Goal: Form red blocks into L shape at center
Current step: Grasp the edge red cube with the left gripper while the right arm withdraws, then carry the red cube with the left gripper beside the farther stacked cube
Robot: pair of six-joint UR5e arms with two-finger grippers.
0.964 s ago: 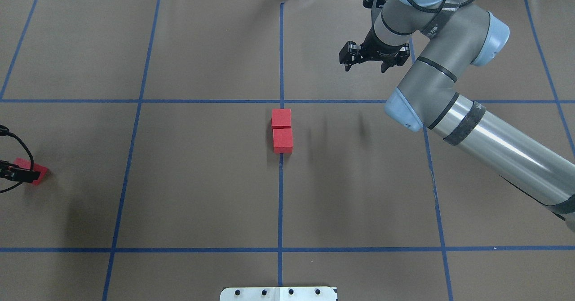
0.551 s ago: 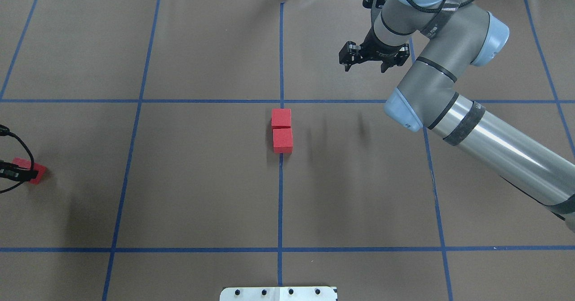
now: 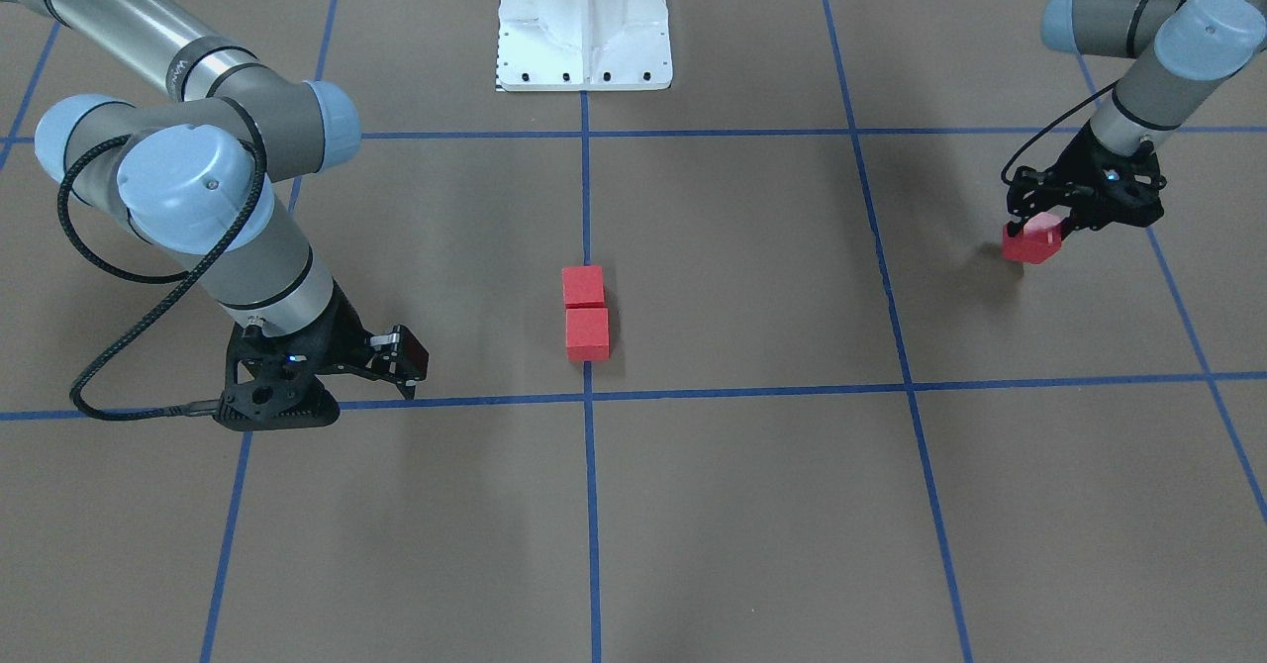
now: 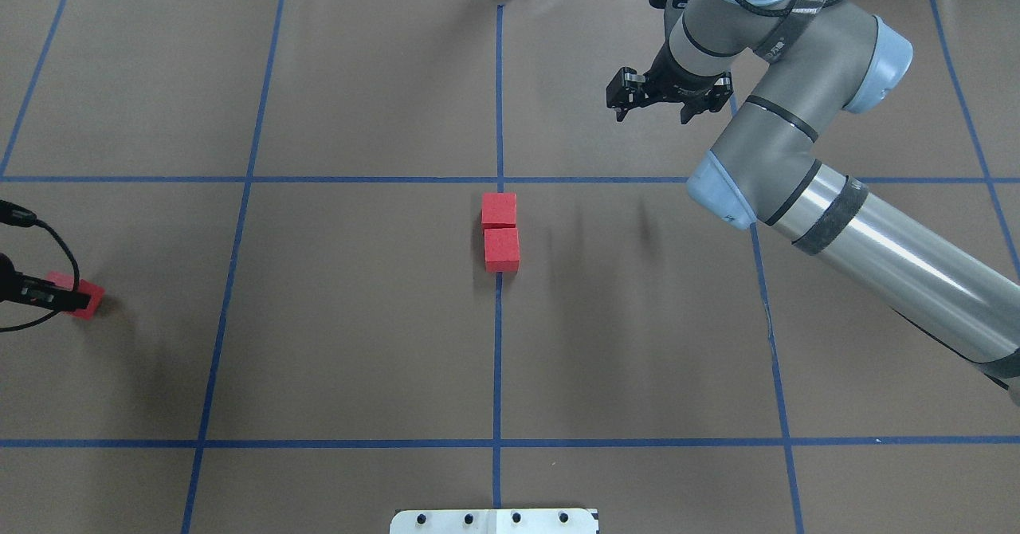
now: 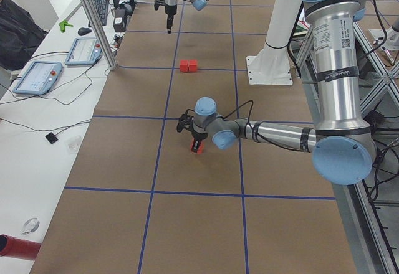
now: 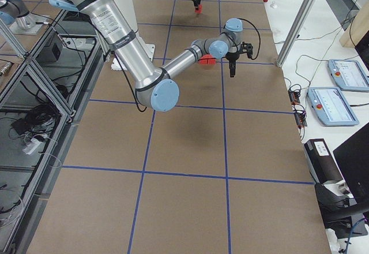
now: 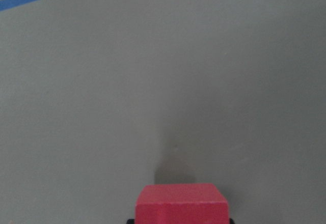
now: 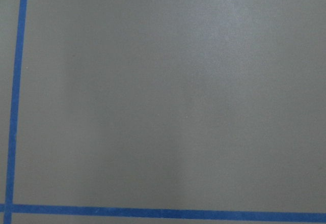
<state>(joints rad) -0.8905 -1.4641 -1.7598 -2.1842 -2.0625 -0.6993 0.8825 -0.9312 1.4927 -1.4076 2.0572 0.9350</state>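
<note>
No brand or label can be read. A band of small print runs round the upright left arm (image 5: 336, 56) in the exterior left view, but it is too fine to make out.

The three red blocks are plain matte cubes with sharp edges and no markings. Two of them (image 4: 499, 210) (image 4: 502, 249) sit touching face to face on the brown tabletop (image 4: 358, 319). They form a short straight row along the middle blue tape line (image 4: 497, 359), at the center (image 4: 478, 191), just on the robot's side of the crossing there. The nearer one is shifted very slightly sideways from its partner.

The third block (image 3: 1031, 243) is well apart from them, on the robot's left. The left tool (image 3: 1035, 230) is clenched on it, black fingers on two opposite sides. In the left wrist view only its upper face and front edge show at the bottom, with a dim shadow on the paper just beyond. It hangs just above the tabletop. In the overhead view most of this tool is cut off by the frame.

The right tool (image 4: 652, 115) is released, fingers spread and holding nothing, over the far right part of the tabletop. Its wrist camera shows only bare paper and two tape lines.
</note>
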